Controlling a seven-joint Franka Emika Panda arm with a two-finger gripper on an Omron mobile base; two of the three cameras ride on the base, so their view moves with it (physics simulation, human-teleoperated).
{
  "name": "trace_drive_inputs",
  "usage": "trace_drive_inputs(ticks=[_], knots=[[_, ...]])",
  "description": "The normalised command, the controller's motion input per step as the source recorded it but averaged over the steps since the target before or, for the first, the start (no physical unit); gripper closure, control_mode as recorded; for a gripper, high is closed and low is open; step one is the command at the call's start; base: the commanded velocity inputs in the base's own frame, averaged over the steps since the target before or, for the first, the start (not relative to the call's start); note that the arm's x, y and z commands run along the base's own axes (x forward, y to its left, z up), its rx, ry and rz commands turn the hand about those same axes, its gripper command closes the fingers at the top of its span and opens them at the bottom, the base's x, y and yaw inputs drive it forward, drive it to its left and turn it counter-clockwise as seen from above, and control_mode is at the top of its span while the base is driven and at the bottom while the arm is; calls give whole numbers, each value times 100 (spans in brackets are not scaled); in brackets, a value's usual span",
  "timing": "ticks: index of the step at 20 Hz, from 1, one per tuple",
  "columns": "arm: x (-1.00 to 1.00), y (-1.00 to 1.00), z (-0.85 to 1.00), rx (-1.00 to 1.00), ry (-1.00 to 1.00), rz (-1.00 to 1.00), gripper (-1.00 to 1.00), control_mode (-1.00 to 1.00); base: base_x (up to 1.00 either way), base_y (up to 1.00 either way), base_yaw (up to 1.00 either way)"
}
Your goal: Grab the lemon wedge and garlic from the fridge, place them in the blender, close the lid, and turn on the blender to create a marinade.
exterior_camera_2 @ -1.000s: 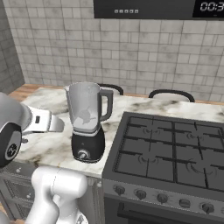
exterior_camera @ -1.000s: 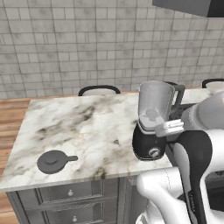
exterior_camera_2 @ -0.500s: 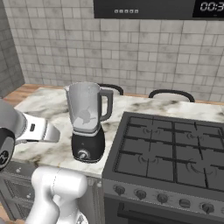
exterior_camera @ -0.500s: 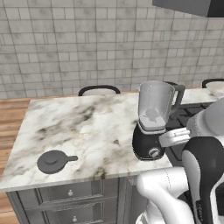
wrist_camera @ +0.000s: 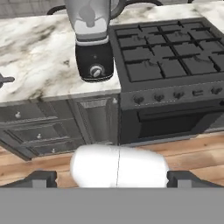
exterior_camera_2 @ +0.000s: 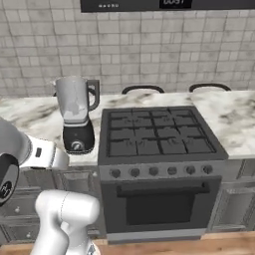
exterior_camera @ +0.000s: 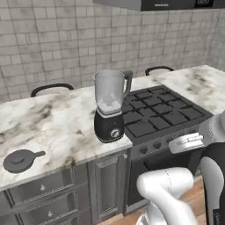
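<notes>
Hand view has the gripper (wrist_camera: 112, 177) spread wide and holding nothing, with the blender (wrist_camera: 92, 41) sitting far ahead on the counter (wrist_camera: 35, 57) left of the stove (wrist_camera: 166, 52), lid (exterior_camera: 19, 160) further left, so no fridge nearby yet.

At lower right of the left base view and lower left of the right base view rises a glossy white arm (exterior_camera: 169, 193) of rounded, bulbous links with dark grey joint bands, while two small dark gripper fingertips (wrist_camera: 40, 178) poke up at the bottom corners of the hand view.
</notes>
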Motion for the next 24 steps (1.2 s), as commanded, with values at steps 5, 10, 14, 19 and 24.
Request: trace_drive_inputs(ticks=[5, 10, 14, 19, 24], knots=[[0, 0, 0, 0, 0, 0, -100, 100, -5, -19, -87], [0, 0, 0, 0, 0, 0, -100, 100, 4, -43, -83], [0, 0, 0, 0, 0, 0, -100, 100, 21, -49, -69], [0, 0, 0, 0, 0, 0, -100, 100, 20, -76, -53], [0, 0, 0, 0, 0, 0, -100, 100, 65, -91, -40]])
